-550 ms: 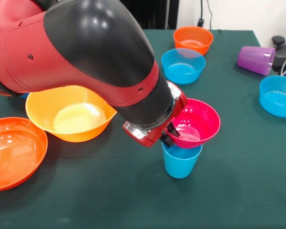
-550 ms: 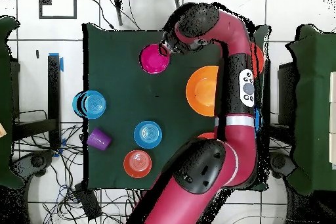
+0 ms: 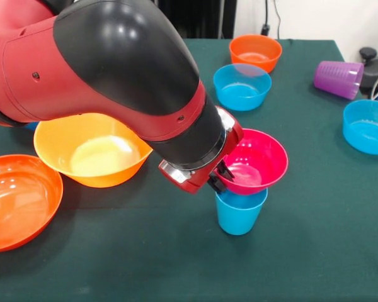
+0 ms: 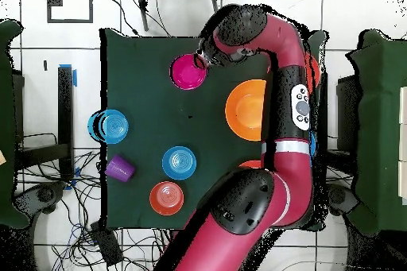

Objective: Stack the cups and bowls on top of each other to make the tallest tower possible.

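The magenta-pink bowl (image 3: 259,160) sits in the mouth of the upright light blue cup (image 3: 239,214) near the table's front middle. My gripper (image 3: 222,176) is at the bowl's left rim, one finger inside and one outside, shut on the rim. In the overhead view the pink bowl (image 4: 188,71) hides the cup, and the gripper (image 4: 203,60) is at the bowl's edge. The purple cup (image 3: 338,78) lies on its side at the far right. The arm hides part of the pink bowl's rim.
The large yellow-orange bowl (image 3: 91,151) and the large red-orange bowl (image 3: 16,198) stand to the left. The small blue bowl (image 3: 242,86) and the small orange bowl (image 3: 255,51) stand behind. Another small blue bowl (image 3: 368,126) is at the right edge.
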Controlling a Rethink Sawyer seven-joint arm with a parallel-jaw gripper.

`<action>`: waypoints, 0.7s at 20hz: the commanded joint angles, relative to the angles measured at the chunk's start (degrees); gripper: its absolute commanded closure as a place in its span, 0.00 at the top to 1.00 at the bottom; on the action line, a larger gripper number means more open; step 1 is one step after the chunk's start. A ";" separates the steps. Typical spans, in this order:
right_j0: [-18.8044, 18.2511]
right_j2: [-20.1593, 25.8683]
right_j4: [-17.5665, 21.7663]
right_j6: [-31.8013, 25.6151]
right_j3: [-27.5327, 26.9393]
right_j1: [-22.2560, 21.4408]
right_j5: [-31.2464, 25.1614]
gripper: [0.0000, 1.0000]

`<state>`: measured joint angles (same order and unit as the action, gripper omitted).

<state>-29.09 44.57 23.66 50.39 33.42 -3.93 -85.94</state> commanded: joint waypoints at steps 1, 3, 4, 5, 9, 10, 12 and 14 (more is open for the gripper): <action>-0.12 -3.53 0.64 4.60 1.50 0.34 2.36 0.00; 0.07 -3.44 0.65 4.34 0.83 0.56 1.82 0.00; 0.17 -3.39 0.70 4.16 0.44 0.69 1.66 0.00; 0.24 -3.39 0.67 4.06 0.28 0.76 1.66 0.00; 0.91 -2.82 0.87 3.85 -1.69 1.69 1.21 0.00; 1.24 -2.46 1.06 3.86 -2.68 2.05 0.76 0.00; 1.55 -2.14 1.23 3.84 -3.58 2.30 0.19 0.00; 1.52 -2.30 1.16 3.94 -3.51 2.11 0.00 0.00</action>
<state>-28.89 43.56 23.65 50.39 32.08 -3.60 -85.92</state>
